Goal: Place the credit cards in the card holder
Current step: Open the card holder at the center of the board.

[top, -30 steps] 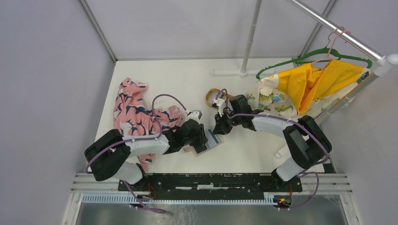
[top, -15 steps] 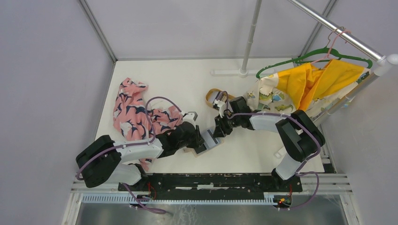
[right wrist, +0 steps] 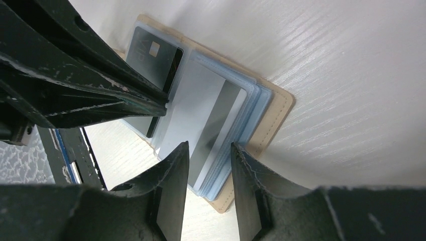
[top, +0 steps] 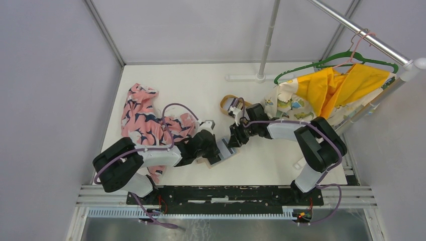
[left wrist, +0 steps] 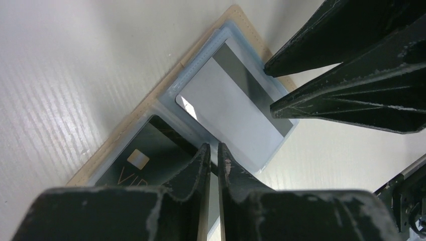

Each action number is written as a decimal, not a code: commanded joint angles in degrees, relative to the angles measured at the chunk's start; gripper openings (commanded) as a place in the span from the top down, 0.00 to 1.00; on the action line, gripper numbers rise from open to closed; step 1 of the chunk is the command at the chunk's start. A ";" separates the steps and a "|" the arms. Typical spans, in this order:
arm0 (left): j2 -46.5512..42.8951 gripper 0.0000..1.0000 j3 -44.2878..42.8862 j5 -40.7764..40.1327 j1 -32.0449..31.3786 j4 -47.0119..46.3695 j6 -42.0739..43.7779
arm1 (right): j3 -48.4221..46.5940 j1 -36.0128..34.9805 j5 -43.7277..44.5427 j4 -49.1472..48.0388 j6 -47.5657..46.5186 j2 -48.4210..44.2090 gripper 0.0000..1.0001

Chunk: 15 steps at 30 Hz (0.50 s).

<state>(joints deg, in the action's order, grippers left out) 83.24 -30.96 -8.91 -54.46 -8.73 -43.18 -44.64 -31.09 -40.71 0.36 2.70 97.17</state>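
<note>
Since half a second ago: left arm's shoulder and elbow pulled back toward the table centre; wallet unmoved.

Card holder (left wrist: 251, 50): open flat at table centre, between both grippers.
Silver card (left wrist: 228, 103): in its 3 o'clock panel.
Dark card (left wrist: 145, 160): in its 9 o'clock panel.
Left gripper (left wrist: 213, 155): jaws nearly together, tips on the fold.
Right gripper (right wrist: 208, 160): jaws apart, over the silver card.
</note>
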 commanded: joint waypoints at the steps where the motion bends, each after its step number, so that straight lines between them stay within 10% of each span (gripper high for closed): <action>1: 3.43 0.84 -1.48 -0.69 0.00 -1.06 -0.37 | -0.19 0.07 -3.03 -0.73 1.65 1.69 0.58; 15: 3.46 0.85 -1.35 -0.67 -0.03 -1.39 -0.02 | 2.80 0.51 -16.35 -10.48 11.94 0.27 0.60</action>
<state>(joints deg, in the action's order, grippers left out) 86.59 -32.29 -8.82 -54.46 -10.92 -43.18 -42.70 -30.26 -50.96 -5.67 10.90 98.26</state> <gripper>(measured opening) 0.146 0.405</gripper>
